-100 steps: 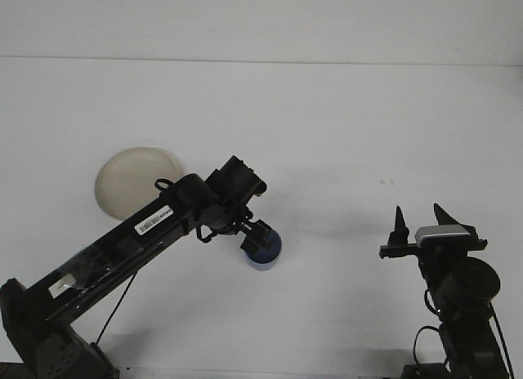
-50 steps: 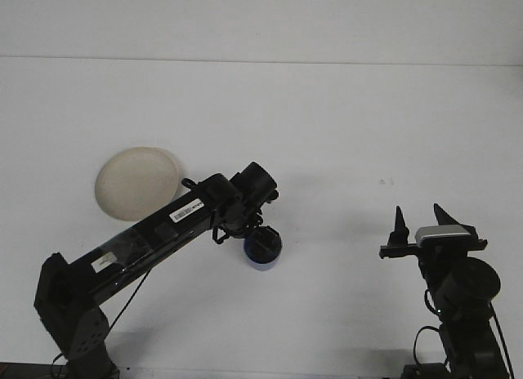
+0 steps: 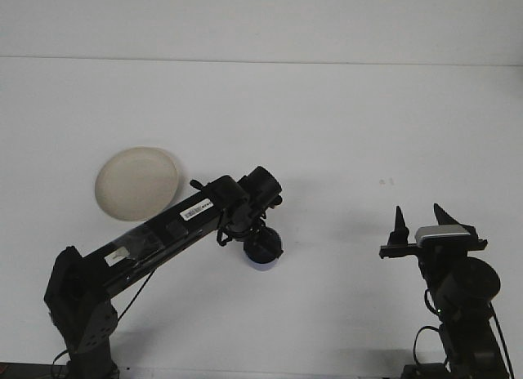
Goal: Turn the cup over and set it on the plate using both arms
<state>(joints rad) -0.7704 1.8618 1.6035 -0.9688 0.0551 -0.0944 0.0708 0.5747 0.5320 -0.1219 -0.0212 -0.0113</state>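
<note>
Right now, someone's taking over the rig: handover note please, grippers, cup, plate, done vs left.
Left gripper: down over the blue cup at table centre; fingers hidden by the wrist, grip unconfirmed.
Right gripper: open, empty, parked about level at the right, clear of everything.
Plate: far left, nothing on it.
Done: left arm has reached the cup.
Left: grasp, flip, place on the plate.

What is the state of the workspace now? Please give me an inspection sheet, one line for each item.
Surface: white table, bare apart from the job's things.
Job's things: cream plate at left, nothing on it; blue cup near the middle, mostly hidden under the left gripper.
Clutter: nothing seen.
Grippers: left gripper on the cup; right gripper open, pointing forward, holding nothing.
Cables: black cable under the left arm.
Surroundings: plain white wall.
</note>
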